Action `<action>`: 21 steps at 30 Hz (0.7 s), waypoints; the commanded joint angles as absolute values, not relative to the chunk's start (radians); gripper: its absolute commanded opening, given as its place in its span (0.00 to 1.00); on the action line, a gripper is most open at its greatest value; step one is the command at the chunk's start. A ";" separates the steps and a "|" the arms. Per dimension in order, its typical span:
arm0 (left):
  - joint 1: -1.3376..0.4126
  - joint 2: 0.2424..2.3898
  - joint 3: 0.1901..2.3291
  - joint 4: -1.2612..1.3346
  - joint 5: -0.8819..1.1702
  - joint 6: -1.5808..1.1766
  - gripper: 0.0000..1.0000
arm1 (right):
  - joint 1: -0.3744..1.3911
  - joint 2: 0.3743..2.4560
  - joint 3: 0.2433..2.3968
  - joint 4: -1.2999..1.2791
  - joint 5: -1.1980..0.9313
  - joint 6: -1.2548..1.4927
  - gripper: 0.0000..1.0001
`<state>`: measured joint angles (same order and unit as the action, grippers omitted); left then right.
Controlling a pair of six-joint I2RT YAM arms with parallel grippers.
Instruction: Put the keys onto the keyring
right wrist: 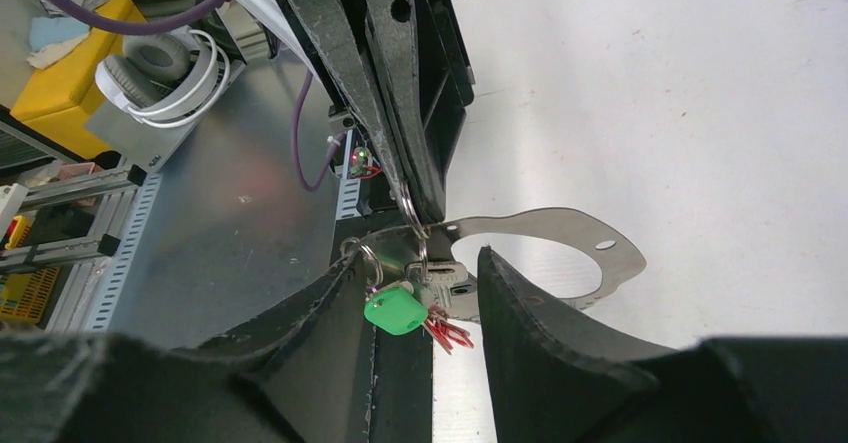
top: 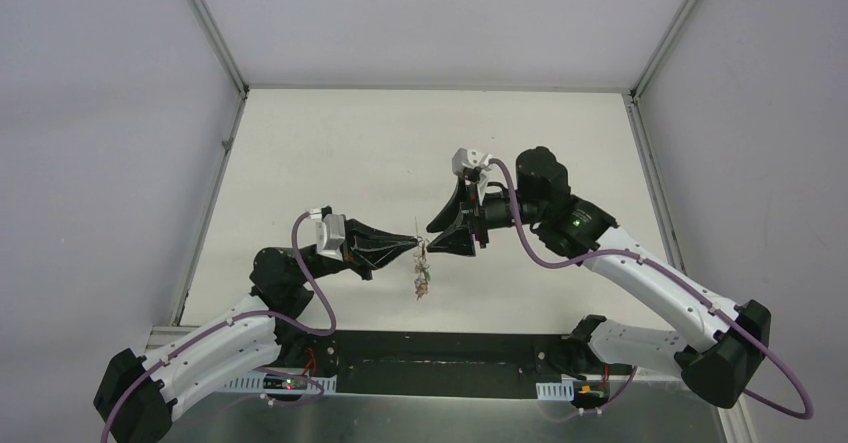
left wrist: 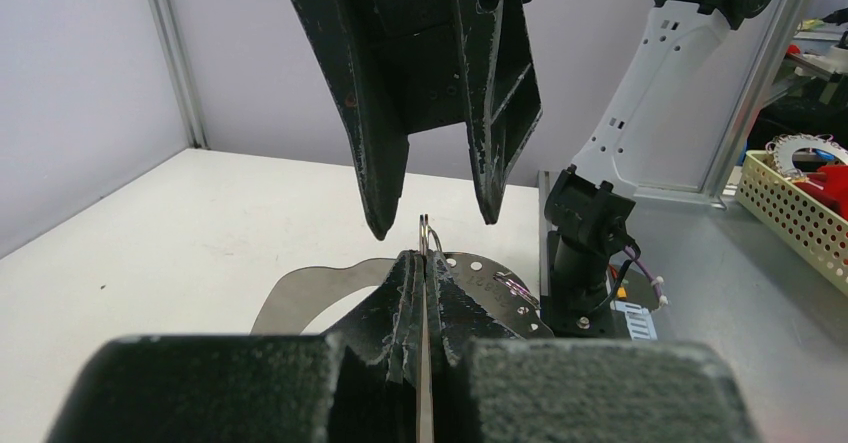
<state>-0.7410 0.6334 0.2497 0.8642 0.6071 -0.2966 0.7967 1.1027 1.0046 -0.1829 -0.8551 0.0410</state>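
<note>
While the keyring (right wrist: pixel 412 215) is being pinched at frame centre by the pressed-together left gripper (top: pixel 410 244), the keys (top: pixel 424 281) are being dangled just beneath, and the right gripper (top: pixel 432 245) is being closed around the ring.

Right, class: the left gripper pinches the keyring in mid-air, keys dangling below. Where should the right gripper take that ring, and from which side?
Probably the short arc of the keyring poking past the tips of the left gripper, approached head-on from the opposite side. The thin loop stands edge-on there, so the right gripper, jaws open, could close across its flat plane, clear of the hanging keys.
</note>
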 commanded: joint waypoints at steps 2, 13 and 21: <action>-0.750 0.619 0.275 0.948 0.595 -0.298 0.00 | 0.804 1.117 1.052 -0.083 -0.905 0.080 0.44; -0.749 0.619 0.279 0.941 0.598 -0.298 0.00 | 0.828 1.158 1.052 -0.038 -0.908 0.101 0.24; -0.750 0.617 0.278 0.935 0.596 -0.299 0.00 | 0.828 1.152 1.039 -0.040 -0.905 0.097 0.00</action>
